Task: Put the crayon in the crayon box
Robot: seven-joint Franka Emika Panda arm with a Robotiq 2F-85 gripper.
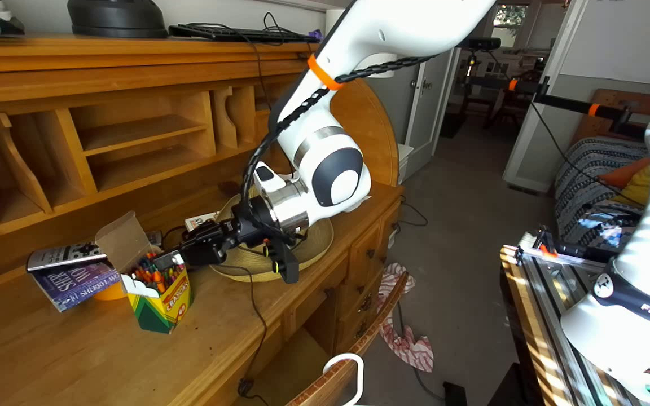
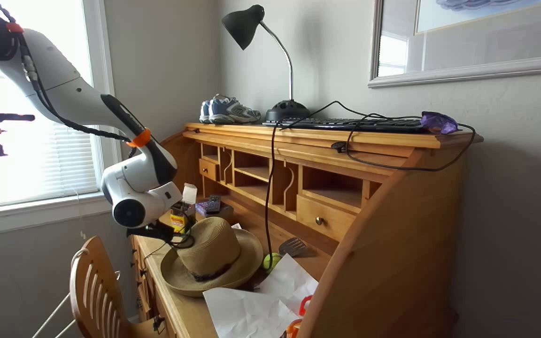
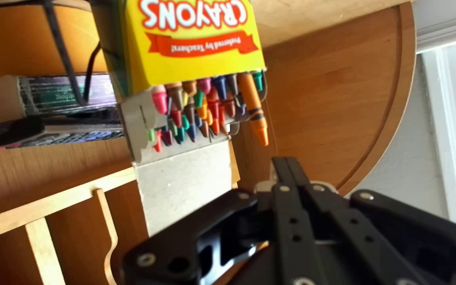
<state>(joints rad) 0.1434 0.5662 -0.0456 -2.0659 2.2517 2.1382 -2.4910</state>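
1. The crayon box is stood upright on the worktop, lower left in an exterior view, its tan flap flung back!
2. In the wrist view, where the lettering is shown upside down, an orange crayon is spotted just above the middle of the frame. It is seated in the box already, yet left jutting well beyond the other crayons; it is taken to be the task's own.
3. The jaws are held together, lower right of that view, nothing pinched between them. Their fingertips are seen near the orange point, and no contact with it is shown.
4. Light work is expected here: the crayon should be found almost weightless, stiff, slick at the waxy cone, brittle if bent. A sideways knock is best avoided, or the wax could be snapped.
5. If it is to be gripped, the paper sleeve around the dark bands should be picked, not the cone. If it is only to be pressed home, the joined tips should be set squarely over the point and eased down along its lean.
6. The card walls could be buckled by a hard squeeze, and the loaded box could be slid or tipped by a side push.
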